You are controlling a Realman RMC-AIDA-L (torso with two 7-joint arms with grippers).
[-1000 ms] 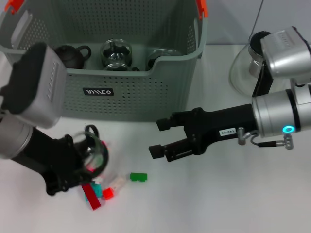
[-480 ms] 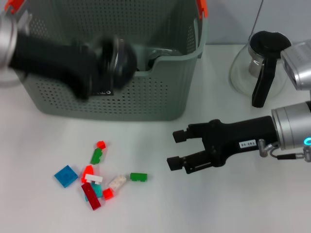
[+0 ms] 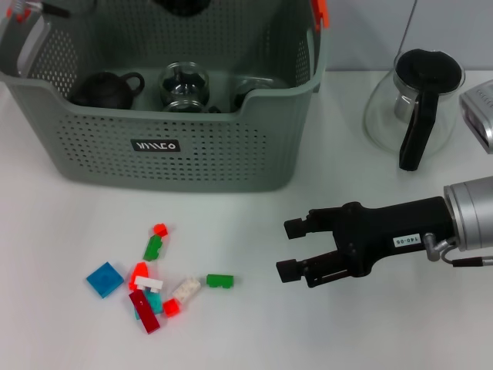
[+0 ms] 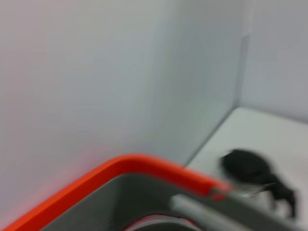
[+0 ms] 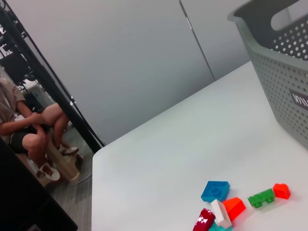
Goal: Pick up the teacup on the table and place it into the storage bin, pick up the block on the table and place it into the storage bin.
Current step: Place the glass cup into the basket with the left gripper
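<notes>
On white table, perforated plastic storage bin (image 3: 192, 166).

Grey-green perforated storage bin (image 3: 200, 154) stands behind scattered coloured blocks (image 3: 158, 281) on the table.

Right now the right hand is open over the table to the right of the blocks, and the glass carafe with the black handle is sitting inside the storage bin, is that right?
Not quite. The right hand is open over the table, right of the blocks, but the glass carafe stands on the table outside the storage bin, to its right. The head view shows this.
</notes>
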